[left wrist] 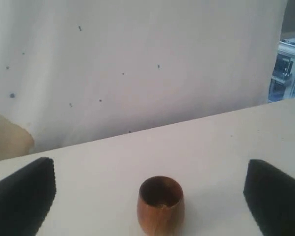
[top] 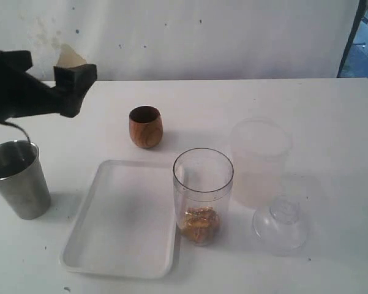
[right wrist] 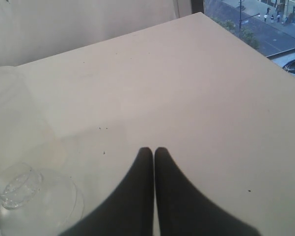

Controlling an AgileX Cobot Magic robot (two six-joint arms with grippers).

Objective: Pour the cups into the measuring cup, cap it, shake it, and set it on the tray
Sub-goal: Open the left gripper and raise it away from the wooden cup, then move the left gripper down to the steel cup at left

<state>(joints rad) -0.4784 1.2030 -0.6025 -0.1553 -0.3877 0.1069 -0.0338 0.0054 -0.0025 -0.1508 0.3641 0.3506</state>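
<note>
Measuring cup (top: 203, 196): stands upright and uncapped on the table (top: 330, 122), near the front edge of the exterior view, with a shallow layer of golden-brown material at its bottom. No fingers are on it. The left gripper (top: 49, 76) is well apart at its 10 o'clock; the right gripper (right wrist: 153, 152) shows only in its own wrist view.

Tray (top: 119, 217): at 9 o'clock of the measuring cup, just beside it; contact between them cannot be told. Nothing lies in it.

Dome lid (top: 280, 223): at 4 o'clock, resting on the table, knob up.

Steel tumbler (top: 18, 180): at 9 o'clock beyond the tray, upright, below the left gripper.

Frosted container (top: 260, 162): at 1 o'clock, close behind the measuring cup.

Wooden cup (top: 146, 127): at 11 o'clock, upright, standing alone. In the left wrist view it sits between and beyond the spread fingers (left wrist: 24, 196), untouched.

Left gripper: fingers wide apart, holding nothing, raised above the table.

Right gripper: fingers pressed together, empty, over bare table with the dome lid nearby.

Surface: white tabletop with a few dark specks. Room: white wall behind, spotted, with one tan patch at far left; a window at far right shows a street.
</note>
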